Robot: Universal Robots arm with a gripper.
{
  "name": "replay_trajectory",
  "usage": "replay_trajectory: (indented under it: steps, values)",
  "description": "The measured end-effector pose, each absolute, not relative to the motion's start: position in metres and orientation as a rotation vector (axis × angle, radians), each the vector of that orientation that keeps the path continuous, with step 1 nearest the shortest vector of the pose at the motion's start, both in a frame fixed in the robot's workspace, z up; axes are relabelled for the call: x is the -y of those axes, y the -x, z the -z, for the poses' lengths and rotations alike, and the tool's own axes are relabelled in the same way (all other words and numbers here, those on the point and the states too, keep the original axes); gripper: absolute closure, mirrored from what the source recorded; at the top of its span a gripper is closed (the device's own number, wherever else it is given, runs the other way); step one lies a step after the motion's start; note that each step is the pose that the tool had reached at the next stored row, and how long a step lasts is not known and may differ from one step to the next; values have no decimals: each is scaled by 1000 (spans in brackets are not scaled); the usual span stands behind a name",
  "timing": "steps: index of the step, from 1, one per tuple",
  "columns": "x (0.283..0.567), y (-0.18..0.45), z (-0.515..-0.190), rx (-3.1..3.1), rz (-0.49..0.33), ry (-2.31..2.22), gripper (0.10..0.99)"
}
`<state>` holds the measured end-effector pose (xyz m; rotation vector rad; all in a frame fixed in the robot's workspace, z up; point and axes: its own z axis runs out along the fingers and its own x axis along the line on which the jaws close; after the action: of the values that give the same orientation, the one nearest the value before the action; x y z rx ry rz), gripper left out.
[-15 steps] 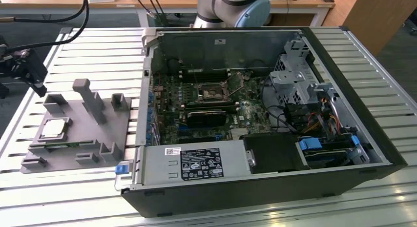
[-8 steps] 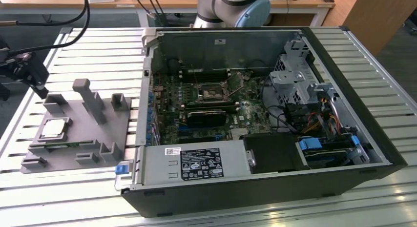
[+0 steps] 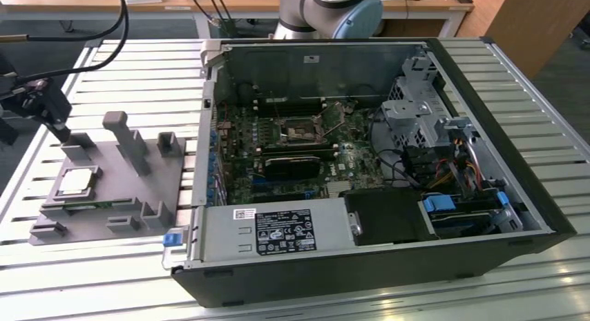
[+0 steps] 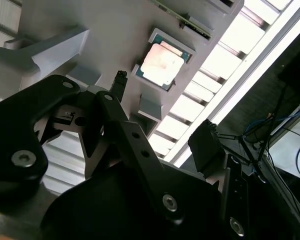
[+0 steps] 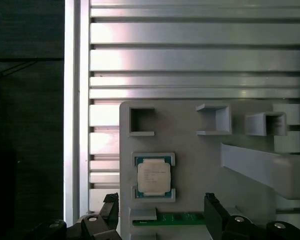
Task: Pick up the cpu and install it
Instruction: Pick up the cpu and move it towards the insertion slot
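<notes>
The cpu (image 3: 77, 181), a small square chip with a silvery top, lies flat in a framed recess of the grey tray (image 3: 138, 190) at the exterior view's left. Both wrist views show the cpu (image 5: 153, 176) (image 4: 162, 65) too. My gripper (image 3: 55, 128) hangs above the tray's far left corner, a little off the chip. The gripper (image 5: 161, 210) is open in the first wrist view, one black finger (image 5: 110, 206) on each side and nothing between them. In the second wrist view the gripper (image 4: 162, 115) hovers over the tray, apart from the chip.
An open computer case (image 3: 369, 217) lies to the right of the tray, with the motherboard socket (image 3: 300, 132) near its middle. A green RAM stick (image 5: 182, 218) lies in the tray beside the cpu. Grey posts (image 3: 124, 138) rise from the tray. A slatted metal table (image 3: 120, 59) carries everything.
</notes>
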<state>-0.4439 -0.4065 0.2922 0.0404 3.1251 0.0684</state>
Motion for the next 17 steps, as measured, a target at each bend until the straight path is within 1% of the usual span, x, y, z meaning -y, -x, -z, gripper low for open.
replay_trajectory:
  steps: [17]
  values:
    - [408,441,-274,-3126,-68,-35,310]
